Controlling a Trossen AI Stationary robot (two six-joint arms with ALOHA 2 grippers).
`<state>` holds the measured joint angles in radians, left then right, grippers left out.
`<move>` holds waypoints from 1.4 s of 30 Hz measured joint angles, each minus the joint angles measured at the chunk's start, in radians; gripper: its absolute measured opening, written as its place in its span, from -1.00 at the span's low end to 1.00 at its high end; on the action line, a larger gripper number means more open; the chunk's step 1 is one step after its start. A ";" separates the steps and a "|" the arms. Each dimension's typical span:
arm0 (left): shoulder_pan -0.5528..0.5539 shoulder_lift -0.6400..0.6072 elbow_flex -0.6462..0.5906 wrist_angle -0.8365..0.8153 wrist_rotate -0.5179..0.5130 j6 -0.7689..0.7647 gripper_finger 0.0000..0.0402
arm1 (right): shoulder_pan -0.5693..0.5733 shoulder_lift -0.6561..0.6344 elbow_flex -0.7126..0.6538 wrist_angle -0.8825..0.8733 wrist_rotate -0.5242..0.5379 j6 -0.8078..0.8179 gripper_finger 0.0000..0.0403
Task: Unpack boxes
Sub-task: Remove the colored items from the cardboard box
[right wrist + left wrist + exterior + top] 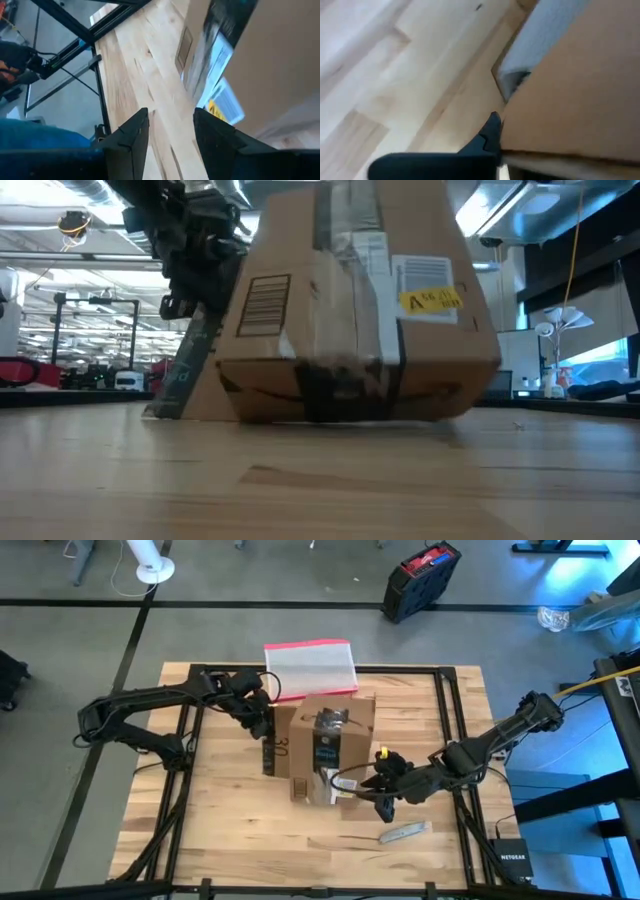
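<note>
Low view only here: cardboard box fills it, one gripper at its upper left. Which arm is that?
Observer: That is the left gripper, at the left side of the cardboard box, by a cardboard flap leaning there.
Operator: Right arm?
Observer: The right gripper is raised, off the box's front right corner, open, holding nothing.
Operator: Anything behind the box?
Observer: A clear pouch with a pink-red edge lies just beyond it, at the table's far edge.
</note>
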<state>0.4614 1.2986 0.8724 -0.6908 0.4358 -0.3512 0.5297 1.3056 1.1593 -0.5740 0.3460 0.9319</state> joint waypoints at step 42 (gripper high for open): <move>0.044 0.064 -0.002 -0.174 -0.247 0.220 -0.01 | -0.200 -0.001 0.118 -0.145 -0.014 -0.159 -0.26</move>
<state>0.5053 1.3624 0.8700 -0.8650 0.1885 -0.1311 0.3301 1.3048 1.2774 -0.7193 0.3318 0.7724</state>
